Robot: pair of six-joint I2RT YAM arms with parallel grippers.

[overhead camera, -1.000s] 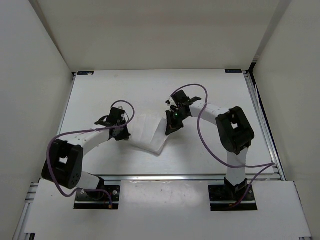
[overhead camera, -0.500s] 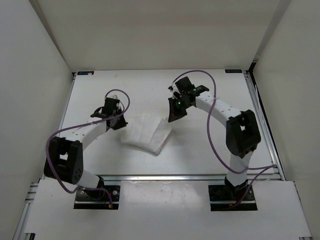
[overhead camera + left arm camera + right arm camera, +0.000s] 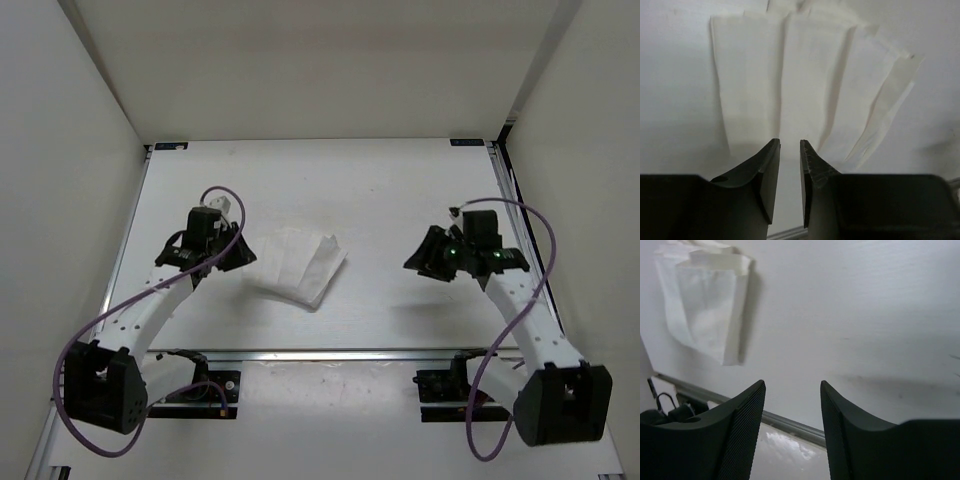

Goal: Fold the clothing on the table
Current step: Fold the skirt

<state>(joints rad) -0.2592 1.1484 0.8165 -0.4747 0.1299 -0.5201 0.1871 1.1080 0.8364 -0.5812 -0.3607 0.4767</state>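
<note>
We log the garment (image 3: 298,265) lying flat, left of centre on the table (image 3: 400,180). Its creases run straight away from the left gripper (image 3: 790,143), which hangs just beside its near edge, jaws narrowly parted and empty. The right gripper (image 3: 792,385) is well apart at frame right, gaping and empty. The left arm is nearer.

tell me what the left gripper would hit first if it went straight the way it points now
Most likely the clothing, lying right ahead of the left gripper on the table. How high the fingers sit above the fabric is unclear.
</note>
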